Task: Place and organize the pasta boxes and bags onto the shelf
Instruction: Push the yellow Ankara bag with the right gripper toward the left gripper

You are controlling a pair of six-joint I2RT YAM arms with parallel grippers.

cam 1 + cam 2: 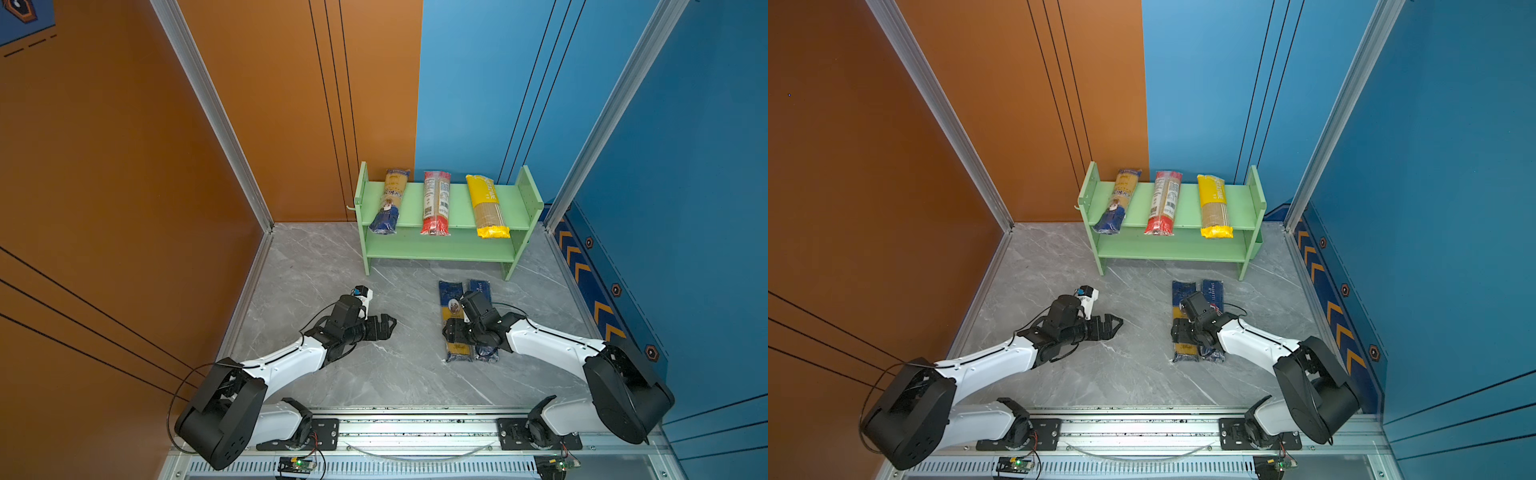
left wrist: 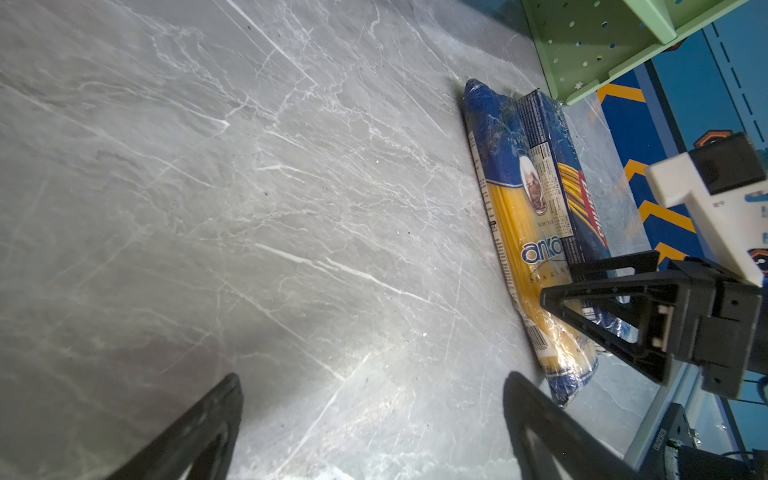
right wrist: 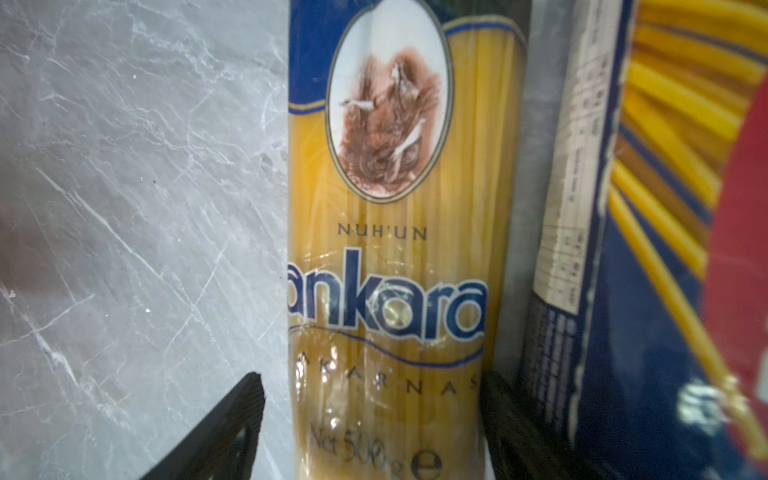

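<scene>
Tools | left tool (image 2: 372, 376) apart | right tool (image 3: 372, 376) apart, astride ankara bag (image 3: 395, 208); top views hide this

The right arm (image 1: 544, 336) covers the middles of the ankara bag (image 1: 450, 291) and dark blue pack (image 1: 482, 286), whose label looks blurred.

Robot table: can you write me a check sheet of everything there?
Surface: grey marble tabletop.
Job's things: green shelf holds first ankara bag, red-ended bag, yellow bag on its top tier; second ankara bag and Barilla pack lie side by side on the tabletop.
Clutter: nothing seen.
Claws: left claw open, empty; right claw open, straddling the second ankara bag.
Cables: black cable loops beside the left arm.
Surroundings: orange wall, blue wall, metal rail in front.
</scene>
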